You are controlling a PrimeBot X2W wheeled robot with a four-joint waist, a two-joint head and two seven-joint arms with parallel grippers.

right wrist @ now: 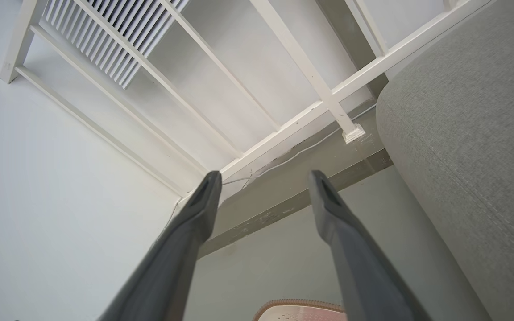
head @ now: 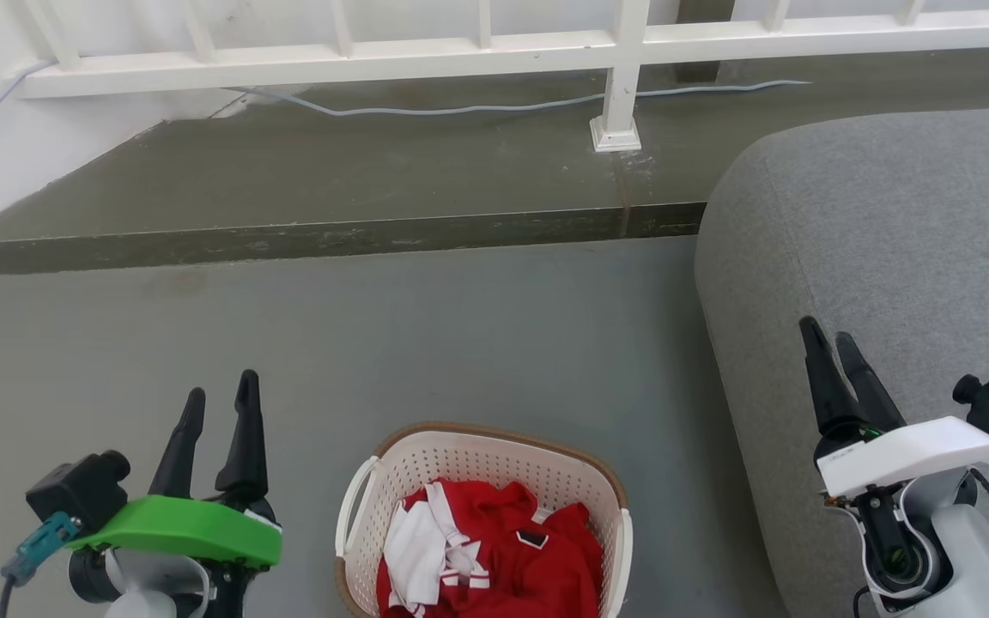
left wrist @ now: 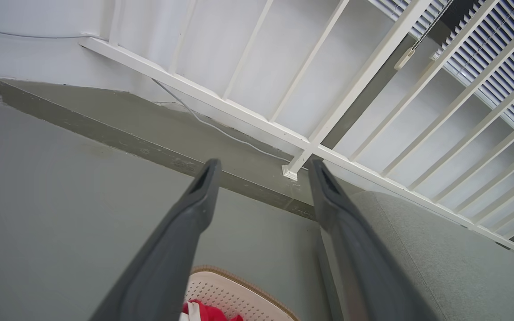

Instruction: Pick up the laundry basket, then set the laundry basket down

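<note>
Basket upright on the grey floor, low in the middle of the head view, holding red and white clothes; near its right side, a grey sofa; left gripper to the basket's left, apart from it, jaws open, gripping nothing; right gripper over the sofa's edge, well right of the basket, jaws likewise parted and empty; beyond, a raised step and white railing.

Open floor lies left of the laundry basket and beyond it. A big grey sofa stands close on its right. A raised step crosses the back.
</note>
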